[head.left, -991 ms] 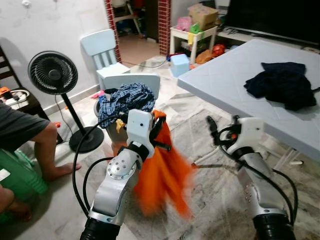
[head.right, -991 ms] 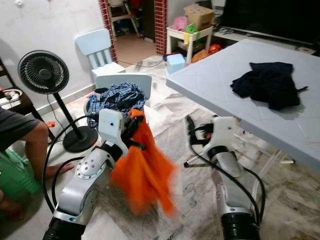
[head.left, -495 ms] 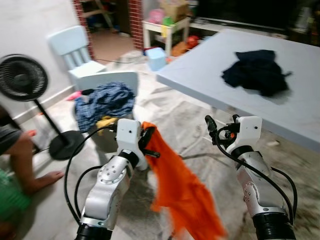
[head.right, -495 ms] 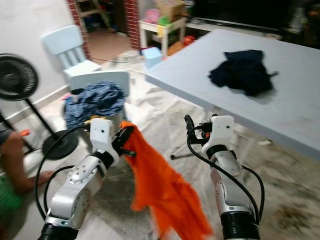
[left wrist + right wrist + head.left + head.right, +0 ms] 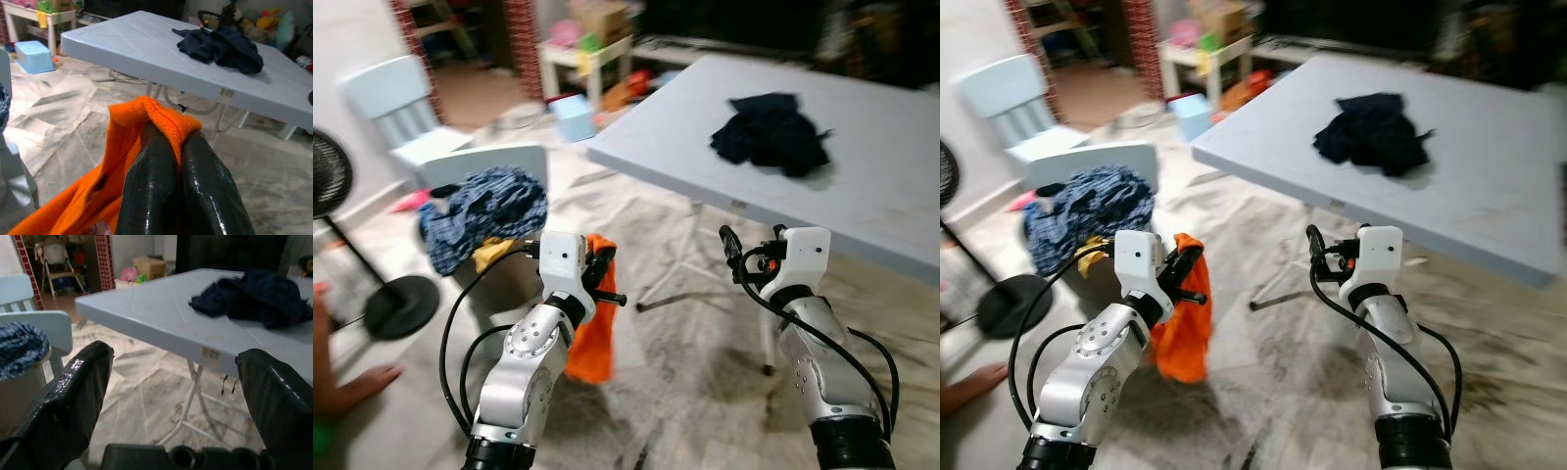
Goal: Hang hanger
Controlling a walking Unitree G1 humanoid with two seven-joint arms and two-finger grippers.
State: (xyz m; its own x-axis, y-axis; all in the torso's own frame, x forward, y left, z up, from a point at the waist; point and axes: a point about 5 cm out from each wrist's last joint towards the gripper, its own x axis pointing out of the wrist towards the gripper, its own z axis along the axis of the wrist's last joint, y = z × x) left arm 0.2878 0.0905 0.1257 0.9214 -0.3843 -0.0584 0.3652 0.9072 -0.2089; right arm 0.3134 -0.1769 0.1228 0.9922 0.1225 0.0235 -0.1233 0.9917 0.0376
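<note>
1. The left claw [image 5: 168, 147] is clamped shut on a fold of an orange garment [image 5: 592, 328], which hangs down from it over the marble floor [image 5: 695, 352], near the robot and to the left of the table [image 5: 862, 186].

2. The right claw [image 5: 171, 396] is spread wide open and holds nothing; it is raised in front of the robot, pointing toward the near edge of the table.

3. No hanger can be made out in any of the views, so the task's own thing cannot be placed. The orange garment in the left claw is the only item in hand, and it is cloth, not a hanger.

4. A dark garment [image 5: 769, 132] lies crumpled on the table top, far from both claws. A heap of blue checked clothes [image 5: 480, 211] sits on a pale chair [image 5: 484, 166] at the left, just beyond the left arm.

5. Judged from this, the task looks early: a garment is picked up and carried, but nothing is on a hanger and no rail or hook for hanging is in sight.

6. Left to do, as it seems: find a hanger, get the garment on it, and hang it up.
</note>
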